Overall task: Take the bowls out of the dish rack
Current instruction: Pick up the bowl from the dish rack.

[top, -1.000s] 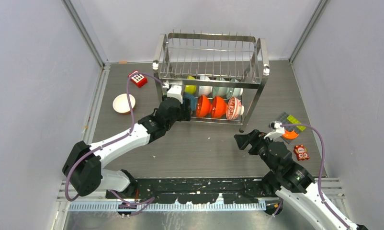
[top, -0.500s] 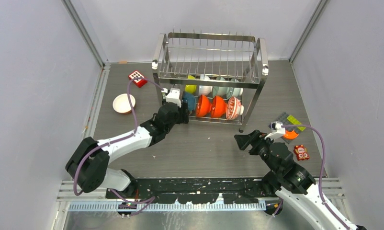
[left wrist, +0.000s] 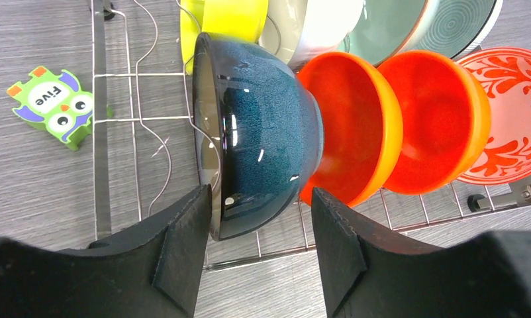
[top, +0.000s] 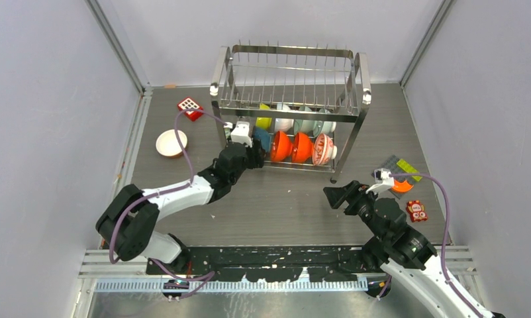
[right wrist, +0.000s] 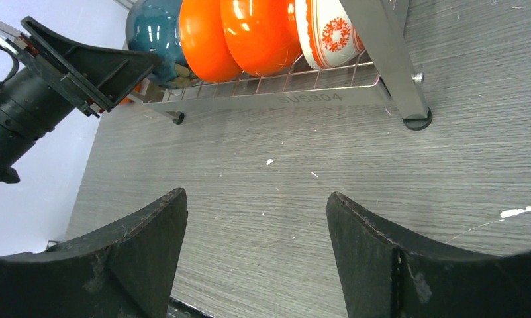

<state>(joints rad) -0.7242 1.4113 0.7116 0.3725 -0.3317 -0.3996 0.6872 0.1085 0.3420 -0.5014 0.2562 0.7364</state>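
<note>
We see the glossy dark-blue round bowl (left wrist: 263,132) on edge in the lower tier of the steel wire dish rack (top: 286,50). The left gripper (left wrist: 259,192) straddles it unclamped, and the right gripper (right wrist: 256,195) gapes empty before the rack. The rack is stamped "SUS304"; a green owl block (left wrist: 51,103) reads "Five".

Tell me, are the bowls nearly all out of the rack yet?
Not nearly. A white bowl sits out on the table. The left gripper straddles the dark blue bowl, not lifted yet. Eight bowls are in the dish rack, counting that one.

Overhead, both wrists face dish rack (top: 296,115)
</note>
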